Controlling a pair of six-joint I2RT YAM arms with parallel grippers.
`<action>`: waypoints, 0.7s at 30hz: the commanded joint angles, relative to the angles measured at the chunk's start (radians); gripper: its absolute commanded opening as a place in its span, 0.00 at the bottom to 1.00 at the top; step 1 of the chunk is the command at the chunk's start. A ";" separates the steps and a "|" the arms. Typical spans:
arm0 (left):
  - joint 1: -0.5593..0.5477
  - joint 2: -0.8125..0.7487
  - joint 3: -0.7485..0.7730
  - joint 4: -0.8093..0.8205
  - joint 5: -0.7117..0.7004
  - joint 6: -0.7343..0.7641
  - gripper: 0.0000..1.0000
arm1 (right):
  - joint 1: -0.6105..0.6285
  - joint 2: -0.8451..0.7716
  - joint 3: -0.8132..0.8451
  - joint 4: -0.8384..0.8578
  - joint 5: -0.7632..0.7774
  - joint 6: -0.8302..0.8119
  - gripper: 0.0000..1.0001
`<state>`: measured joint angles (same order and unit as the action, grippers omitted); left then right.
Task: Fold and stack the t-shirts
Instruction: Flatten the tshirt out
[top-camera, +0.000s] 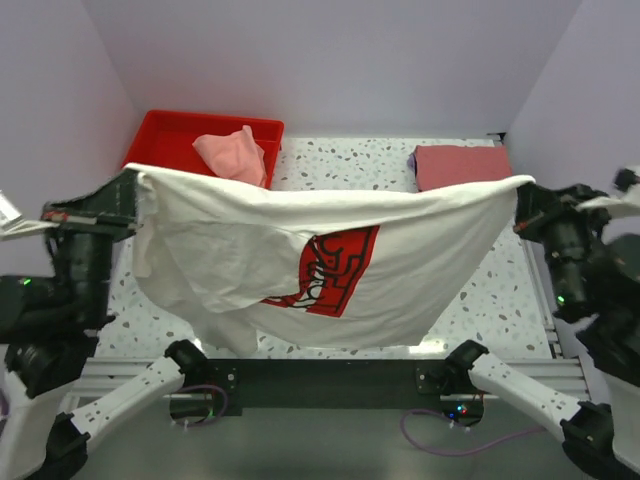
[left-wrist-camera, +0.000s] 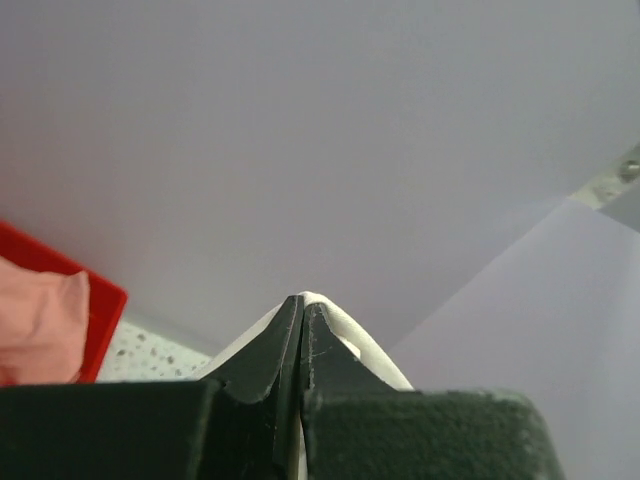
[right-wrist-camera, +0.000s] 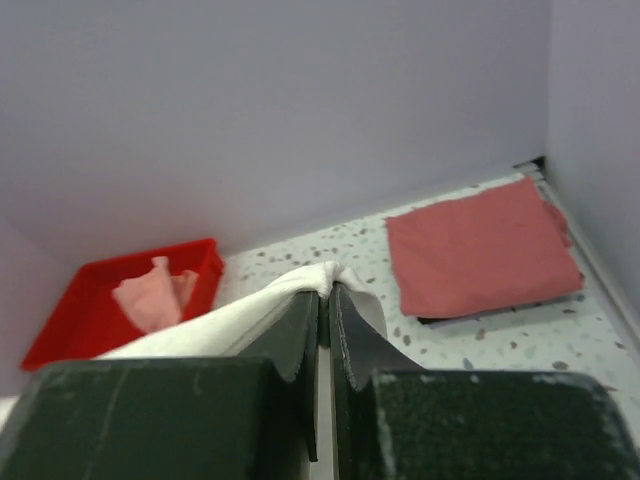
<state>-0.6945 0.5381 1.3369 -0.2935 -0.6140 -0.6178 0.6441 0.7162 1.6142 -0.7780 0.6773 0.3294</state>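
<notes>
Three t-shirts, one tray, two arms. Nearest, the white shirt (top-camera: 240, 240) with a red print hangs spread above the bench's (top-camera: 350, 160) near edge. Its long axis runs left to right, its top edge taut and its body sagging. The left jaws are pinched on one upper corner, the right jaws on the other. Farther back, the pink shirt (top-camera: 232, 152) lies crumpled in the red tray (top-camera: 165, 135) at the far left corner. The dusty-red shirt (top-camera: 460, 163) lies folded at the far right corner.

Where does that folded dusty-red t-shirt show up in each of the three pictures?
Top external: dusty-red t-shirt at upper right.
Left wrist: not in it.
Right wrist: dusty-red t-shirt right of centre.
Shared landmark: the red tray, seen in all three.
</notes>
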 joint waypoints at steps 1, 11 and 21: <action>0.003 0.167 -0.092 -0.036 -0.245 -0.077 0.00 | 0.000 0.198 -0.095 0.066 0.271 -0.046 0.00; 0.292 0.548 -0.398 -0.009 -0.114 -0.189 0.00 | -0.365 0.552 -0.434 0.382 -0.090 0.010 0.00; 0.374 0.873 -0.383 0.267 0.028 -0.083 0.00 | -0.396 0.804 -0.393 0.531 -0.136 -0.092 0.00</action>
<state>-0.3420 1.3911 0.9092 -0.1833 -0.6178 -0.7361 0.2485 1.4956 1.1709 -0.3698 0.5499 0.2665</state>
